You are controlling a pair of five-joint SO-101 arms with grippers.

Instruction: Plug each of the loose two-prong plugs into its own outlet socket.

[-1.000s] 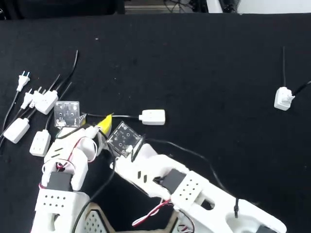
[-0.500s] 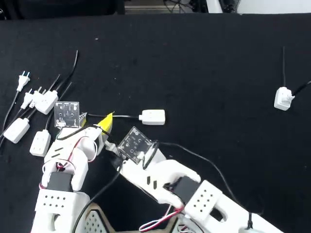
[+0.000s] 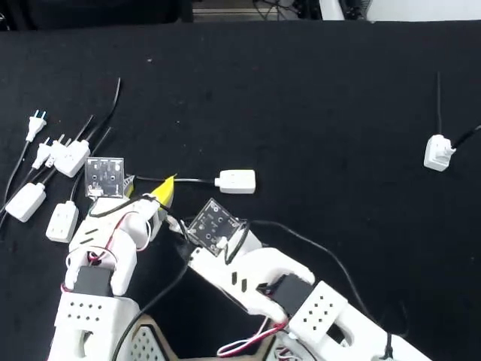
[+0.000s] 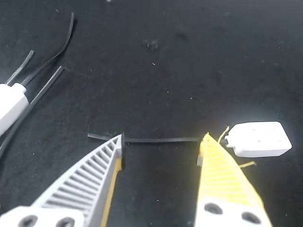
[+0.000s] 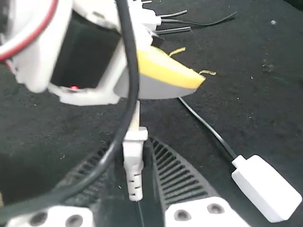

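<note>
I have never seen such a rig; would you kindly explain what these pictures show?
Two white robot arms sit side by side at a black table. One picture looks down from above; the other two come from cameras on the arms' wrists. White plugs and sockets with black cords lie clustered at the overhead picture's left, one socket sits mid-table, another white connector lies far right. The left arm holds its jaws open astride that socket's cord. The right arm has its jaws shut on a small white plug.
</note>
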